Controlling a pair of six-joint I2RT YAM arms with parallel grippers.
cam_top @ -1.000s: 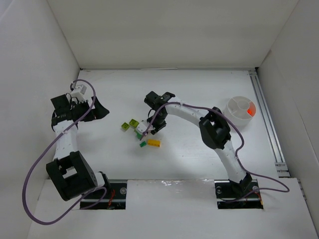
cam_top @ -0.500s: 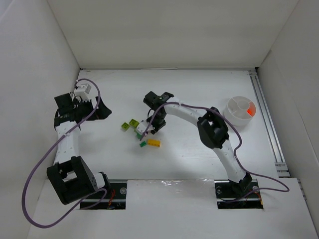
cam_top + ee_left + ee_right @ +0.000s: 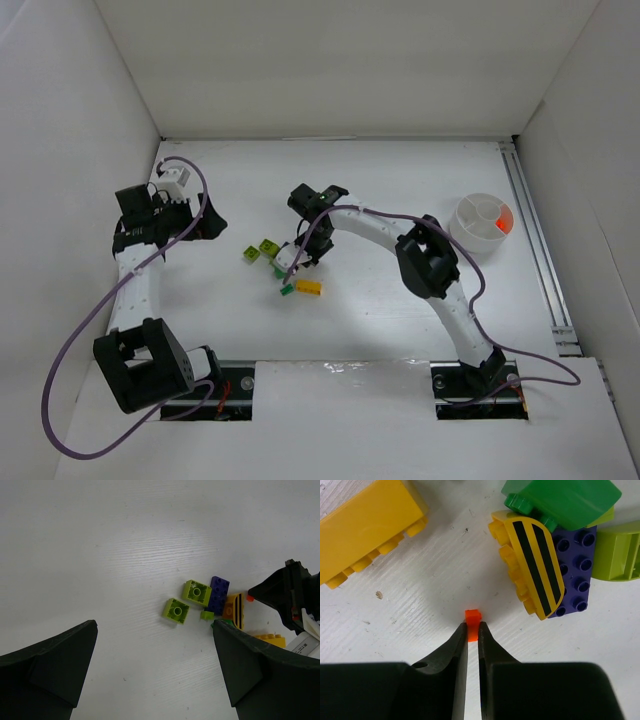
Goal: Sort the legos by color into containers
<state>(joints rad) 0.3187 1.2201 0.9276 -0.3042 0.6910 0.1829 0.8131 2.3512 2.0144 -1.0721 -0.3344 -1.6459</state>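
Both wrist views showed the right gripper (image 3: pixel 473 632) pinched tight on a tiny orange lego (image 3: pixel 472 618), near the middle of the matte, finely grained white table (image 3: pixel 420 595); from above it was too small to tell. Just beyond lay a studded yellow brick (image 3: pixel 370 530), a curved black-striped yellow piece (image 3: pixel 535 565) touching a purple brick (image 3: pixel 572 575), and a glossy dark green brick (image 3: pixel 565 500). The left gripper (image 3: pixel 154 630) gaped wide and empty over the table's left side, two lime green bricks (image 3: pixel 176 610) ahead of it. Its arm had crept slightly to the right within the last second. Farther right, the round white bowl (image 3: pixel 462 215) held orange in one wedge.
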